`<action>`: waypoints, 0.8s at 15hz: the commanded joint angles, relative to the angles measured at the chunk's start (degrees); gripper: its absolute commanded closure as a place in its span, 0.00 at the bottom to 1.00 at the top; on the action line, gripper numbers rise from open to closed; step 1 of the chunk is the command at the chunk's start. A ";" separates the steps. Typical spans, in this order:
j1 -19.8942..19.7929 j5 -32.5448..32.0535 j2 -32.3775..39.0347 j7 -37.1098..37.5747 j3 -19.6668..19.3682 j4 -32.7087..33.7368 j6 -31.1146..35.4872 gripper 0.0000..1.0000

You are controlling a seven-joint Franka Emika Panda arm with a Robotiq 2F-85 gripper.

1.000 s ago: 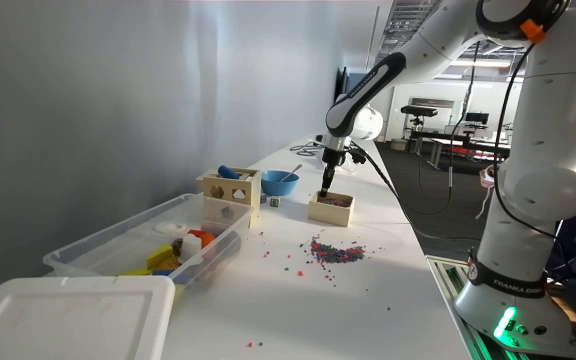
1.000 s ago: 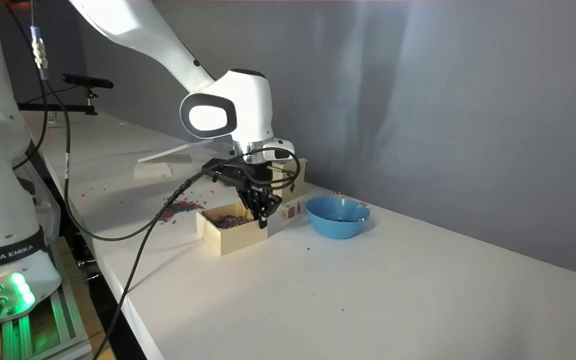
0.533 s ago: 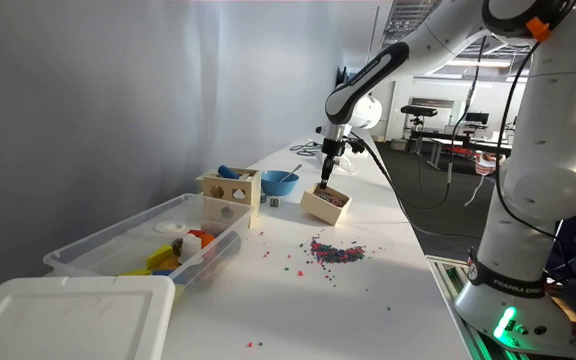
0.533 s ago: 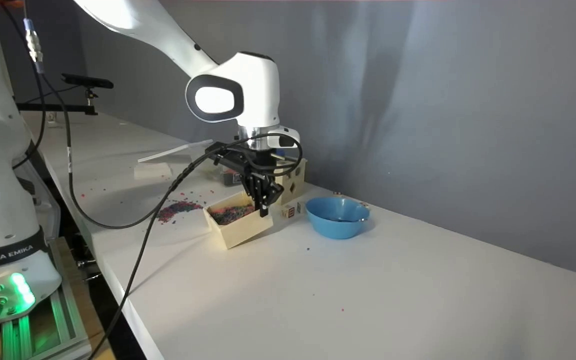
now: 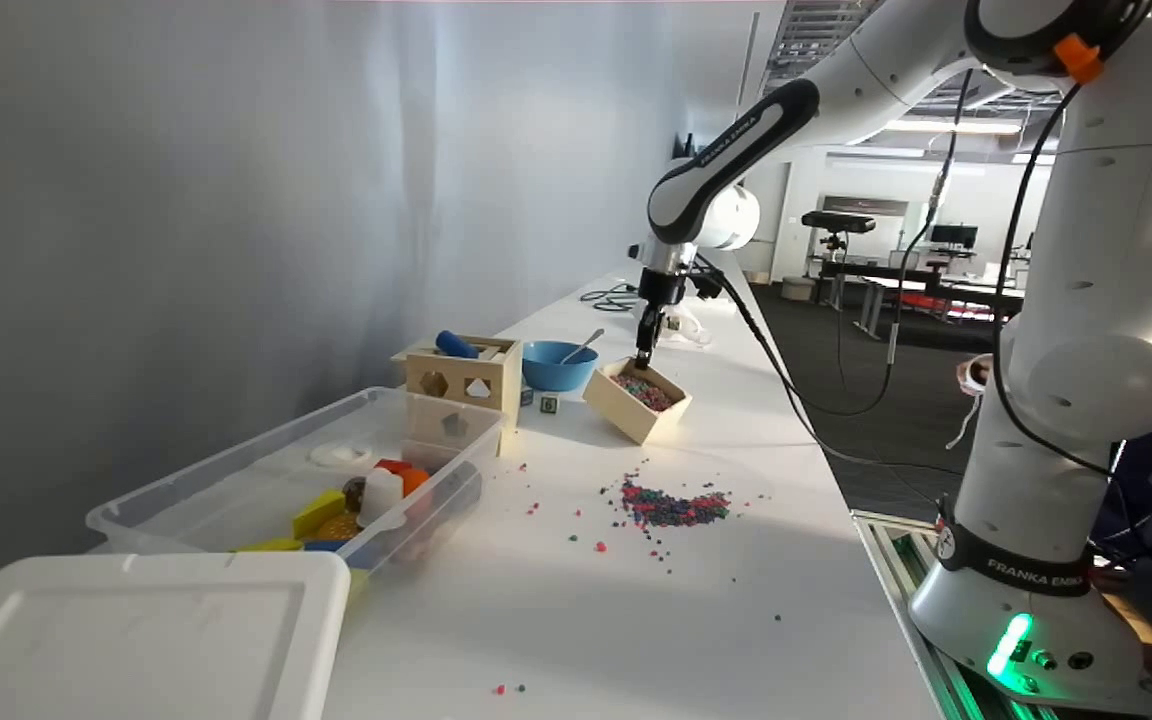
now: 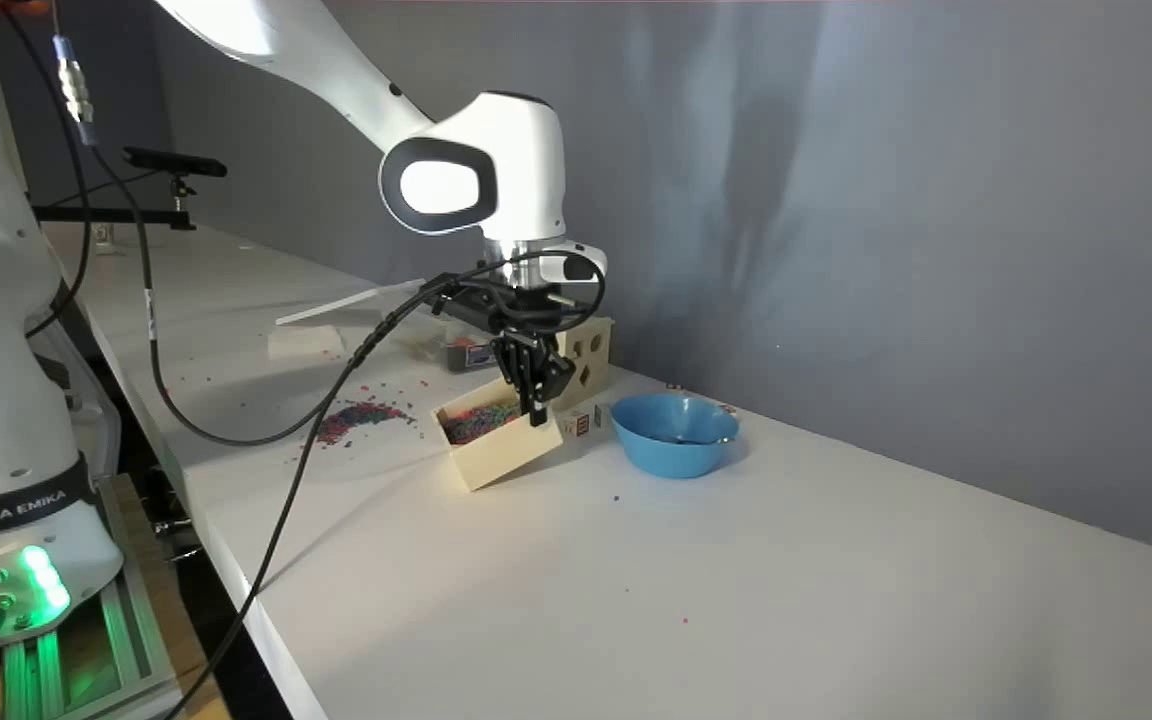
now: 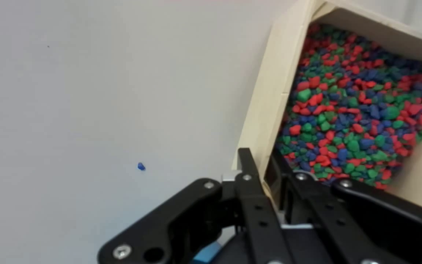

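fingers [image 7: 248,167], wrist view: pinched on one wall of the wooden box [image 7: 277,73], a finger each side.
step: looks like holding the box tilted by that wall.
next move: likely calls for a firm pinch and slow turning (loose fill, could slide over the low side).
grains [image 7: 354,110]: in the box, just beside the inner finger; past counting.
box, in an exterior view: one, below the fingers, higher at their end; low corner touching the table [image 6: 836,600] or not, cannot tell.
blue bowl [image 6: 666,460]: one, near the fingers, apart.
lettered cubes [image 6: 577,424]: two clear, between fingers and bowl.
loose heap [image 5: 676,508], in an exterior view: one, past the box from the fingers.
spoon [image 5: 584,346]: one, in the bowl.
shape sorter [image 5: 501,380]: one, beyond the cubes from the fingers.
bin [image 5: 241,455], lid [image 5: 146,640]: one each, well apart from the fingers.
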 commanded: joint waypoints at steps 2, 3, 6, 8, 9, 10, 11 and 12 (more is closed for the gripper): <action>0.83 -6.68 1.17 7.87 0.38 -2.69 4.35 0.96; 0.92 -7.39 1.40 9.12 0.47 -3.06 4.67 0.96; 1.20 -8.99 1.01 12.33 0.71 -3.74 4.55 0.63; 1.13 -8.57 -0.38 14.19 0.57 -4.22 3.22 0.56; 1.06 -8.26 -1.23 15.20 0.47 -4.65 2.51 0.48; 1.07 -8.25 -1.88 16.23 0.43 -4.92 1.95 0.42; 1.03 -8.27 -2.39 17.28 0.34 -5.41 1.61 0.34; 0.99 -8.37 -2.93 18.46 0.23 -5.64 0.81 0.28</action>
